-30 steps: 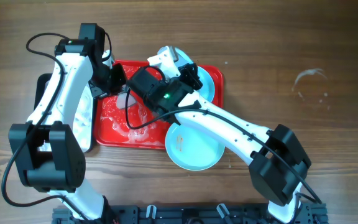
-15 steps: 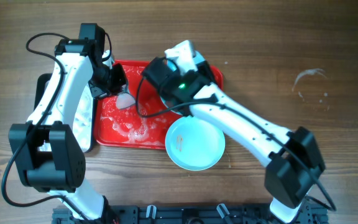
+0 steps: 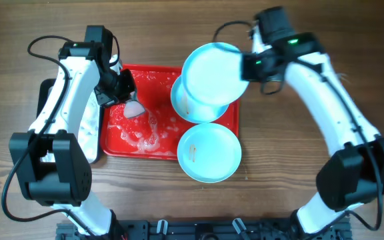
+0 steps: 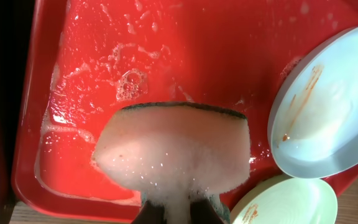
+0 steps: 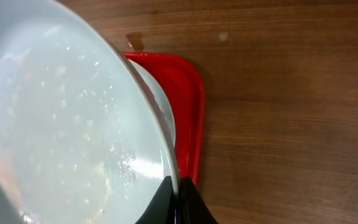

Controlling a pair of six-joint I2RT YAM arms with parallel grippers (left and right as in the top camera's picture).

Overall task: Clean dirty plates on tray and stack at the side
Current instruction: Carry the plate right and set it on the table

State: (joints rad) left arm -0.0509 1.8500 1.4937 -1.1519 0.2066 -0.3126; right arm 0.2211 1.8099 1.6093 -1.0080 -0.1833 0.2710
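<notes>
I find the right gripper [image 3: 247,65] clenched on the rim of a raised plate [image 3: 212,72], which it holds tilted above the right end of the red tray [image 3: 145,80]. In the right wrist view this plate fills the left of the frame, and only the finger tips show, at the bottom edge. It covers most of a second plate [image 3: 179,101] lying on the tray, so only a crescent shows from overhead. The left wrist view shows orange smears on that plate. A third plate [image 3: 209,152], also smeared, sits at lower centre, overlapping the tray's lower rim. The left gripper [image 3: 128,100] grasps a foamy sponge [image 3: 134,109] over the soapy tray, its jaws cut off at the bottom edge of the wrist view. At far left, a dark-rimmed tray [image 3: 44,93] is mostly hidden behind the left arm.
</notes>
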